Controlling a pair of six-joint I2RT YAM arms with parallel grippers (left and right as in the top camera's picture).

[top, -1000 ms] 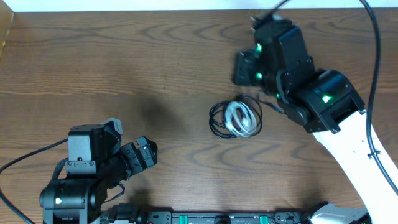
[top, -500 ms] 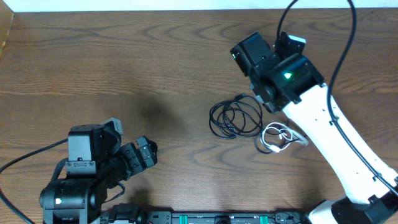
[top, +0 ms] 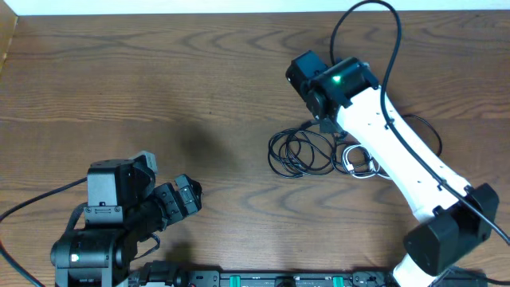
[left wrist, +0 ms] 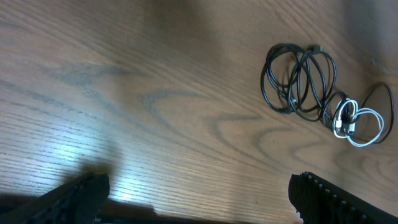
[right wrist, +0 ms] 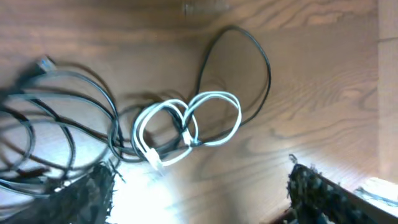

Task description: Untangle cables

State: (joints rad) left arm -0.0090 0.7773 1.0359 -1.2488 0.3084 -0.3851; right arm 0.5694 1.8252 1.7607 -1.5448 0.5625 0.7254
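Note:
A bundle of black cables (top: 301,151) lies coiled at mid-table; it also shows as the black coil (left wrist: 298,81) and the black coil (right wrist: 56,124). To its right lies the white cable (top: 357,163) in small loops, seen as white loops (left wrist: 354,121) and white loops (right wrist: 186,127), with one thin black loop (right wrist: 239,74) running under them. My right gripper (right wrist: 205,199) hovers open just beside the white cable and holds nothing. In the overhead view the right arm (top: 374,135) covers part of the white cable. My left gripper (top: 191,198) rests open at the near left, far from the cables.
A thick black lead (top: 362,20) arcs from the right arm towards the back edge. The left arm's base (top: 103,231) stands at the near left. Bare wooden table (top: 159,96) stretches left of the cables. The table's right edge (right wrist: 379,93) shows in the right wrist view.
The white cable lay on the black coil; it now lies to the right of it. The right gripper went from shut to open, and its arm swung across over the cables. The left arm stayed still.

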